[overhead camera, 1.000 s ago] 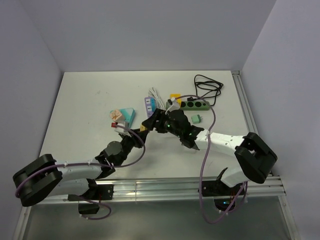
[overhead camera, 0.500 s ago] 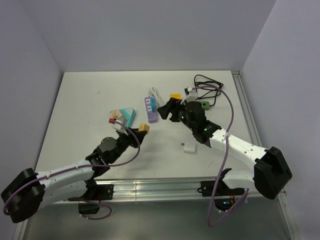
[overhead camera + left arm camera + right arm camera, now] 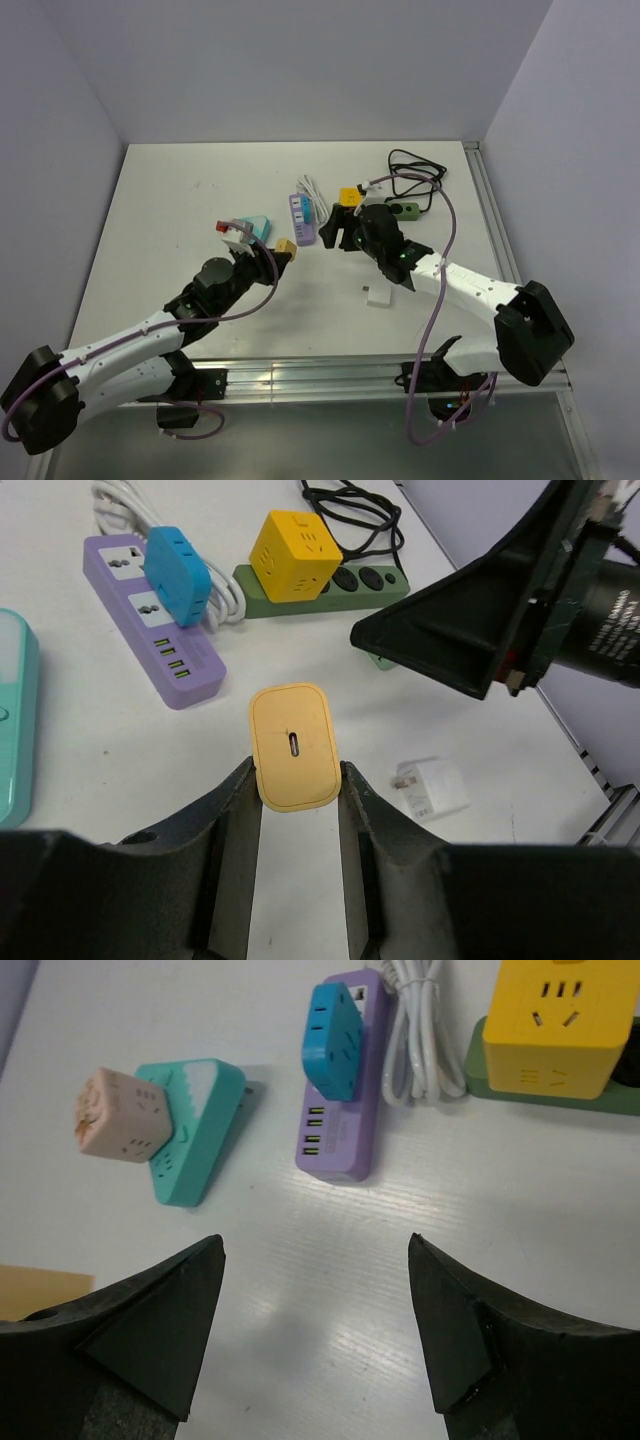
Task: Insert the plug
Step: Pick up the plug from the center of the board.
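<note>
My left gripper (image 3: 293, 780) is shut on a tan-yellow plug adapter (image 3: 293, 745) and holds it above the table; in the top view the adapter (image 3: 286, 247) sits at the gripper's tip (image 3: 280, 252). A purple power strip (image 3: 150, 620) with a blue plug (image 3: 178, 575) in it lies ahead to the left, and also shows in the right wrist view (image 3: 345, 1110). My right gripper (image 3: 315, 1290) is open and empty just short of the purple strip (image 3: 302, 218), hovering over bare table. In the top view the right gripper (image 3: 335, 228) is to the right of the adapter.
A green power strip (image 3: 345, 585) carries a yellow cube adapter (image 3: 297, 547). A white charger (image 3: 432, 786) lies on the table near the front. A teal triangular strip (image 3: 190, 1125) holds a pink cube (image 3: 118, 1115). A black cable (image 3: 415, 175) is coiled at the back right.
My right gripper has drawn back from the left gripper toward the power strips. The white charger now shows on the table. My left gripper has risen a little with the adapter.
</note>
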Action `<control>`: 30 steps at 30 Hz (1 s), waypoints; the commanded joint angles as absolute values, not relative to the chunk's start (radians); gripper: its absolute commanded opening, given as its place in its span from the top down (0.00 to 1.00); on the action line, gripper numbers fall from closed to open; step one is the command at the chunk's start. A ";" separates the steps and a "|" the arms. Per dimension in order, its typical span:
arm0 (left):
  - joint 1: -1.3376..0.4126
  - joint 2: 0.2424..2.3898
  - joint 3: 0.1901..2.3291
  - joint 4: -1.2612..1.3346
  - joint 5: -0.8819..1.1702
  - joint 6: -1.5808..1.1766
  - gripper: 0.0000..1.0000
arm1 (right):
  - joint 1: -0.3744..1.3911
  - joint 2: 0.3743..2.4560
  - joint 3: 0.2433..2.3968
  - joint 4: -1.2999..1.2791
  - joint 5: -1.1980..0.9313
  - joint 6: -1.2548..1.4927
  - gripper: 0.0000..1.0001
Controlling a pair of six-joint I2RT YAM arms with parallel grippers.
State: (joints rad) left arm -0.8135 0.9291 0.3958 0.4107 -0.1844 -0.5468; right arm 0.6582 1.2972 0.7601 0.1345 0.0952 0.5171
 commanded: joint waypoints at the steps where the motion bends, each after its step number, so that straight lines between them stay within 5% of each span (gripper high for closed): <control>1: -0.808 0.873 0.417 0.407 -0.228 -0.557 1.00 | 0.652 1.334 0.819 0.112 0.171 0.479 0.19; 13: -0.807 0.923 0.489 0.315 -0.288 -0.557 1.00 | 0.614 1.488 0.951 0.011 0.305 0.463 0.20; 30: -0.807 0.894 0.468 0.354 -0.310 -0.526 1.00 | 0.542 1.939 1.468 -0.268 0.535 0.327 0.13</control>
State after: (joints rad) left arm -0.8101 0.9173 0.4660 0.3088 -0.2909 -0.5400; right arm 0.5503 1.9076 1.3994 -0.2062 0.4629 0.3573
